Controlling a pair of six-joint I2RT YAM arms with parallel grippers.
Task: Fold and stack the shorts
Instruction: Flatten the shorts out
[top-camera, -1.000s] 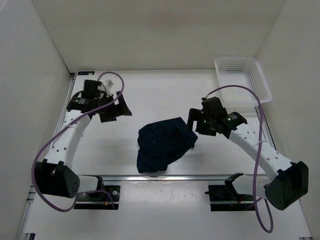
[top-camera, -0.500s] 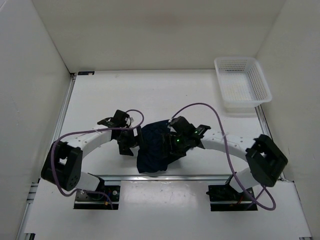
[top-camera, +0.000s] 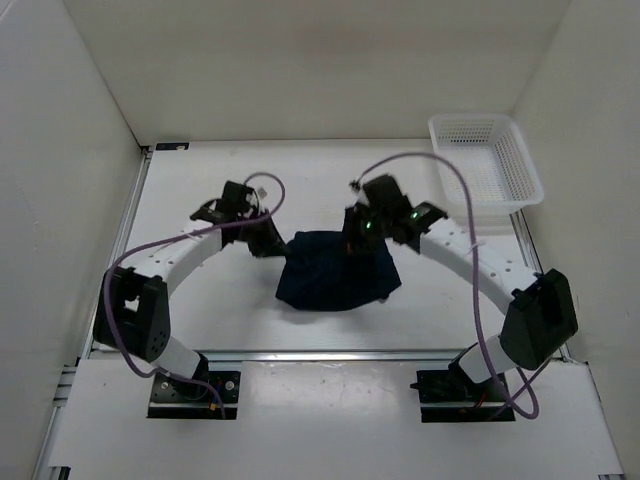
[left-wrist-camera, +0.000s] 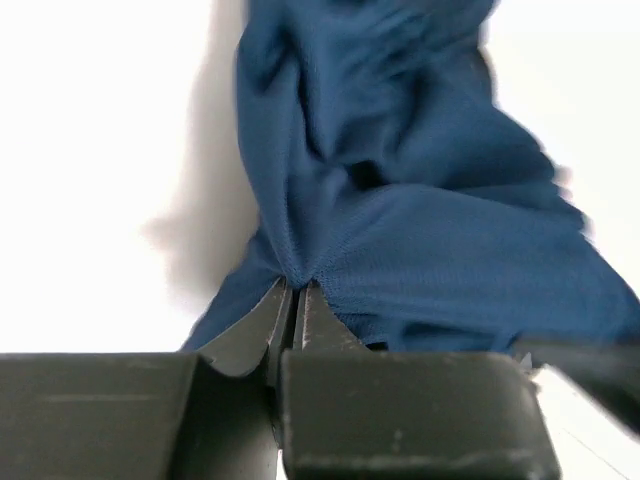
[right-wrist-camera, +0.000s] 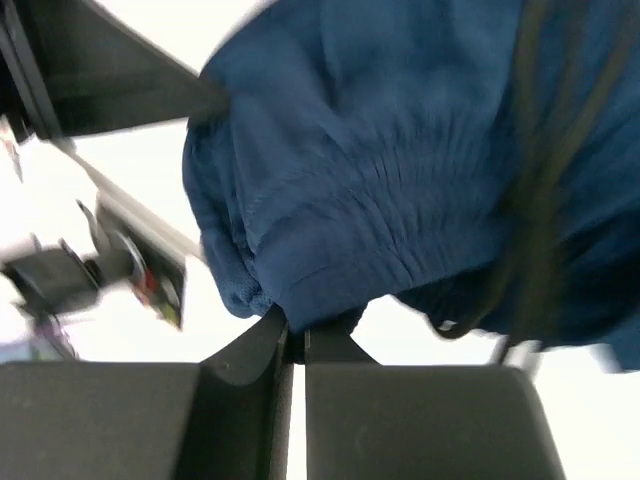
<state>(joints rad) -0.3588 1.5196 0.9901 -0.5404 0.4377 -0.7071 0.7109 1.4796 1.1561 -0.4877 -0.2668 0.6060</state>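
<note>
A white rectangular plastic mesh basket (top-camera: 527, 170) sits at the far right corner of the flat white table (top-camera: 320, 185). Plain white panel walls (top-camera: 300, 70) enclose the table on three sides. A silver metal rail (top-camera: 320, 353) runs along its near edge.

Overhead view down from behind — wrist views close-up, all sharing the shorts (top-camera: 335, 272)

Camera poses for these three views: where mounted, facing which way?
Top external: high behind the robot, facing down at the table, shorts and white basket; both arms show.
Left wrist: on the left arm, facing along the left hand, shut on the shorts.
Right wrist: on the right arm, facing along the right hand, shut on their gathered edge.
Shared: the shorts, all three.
</note>
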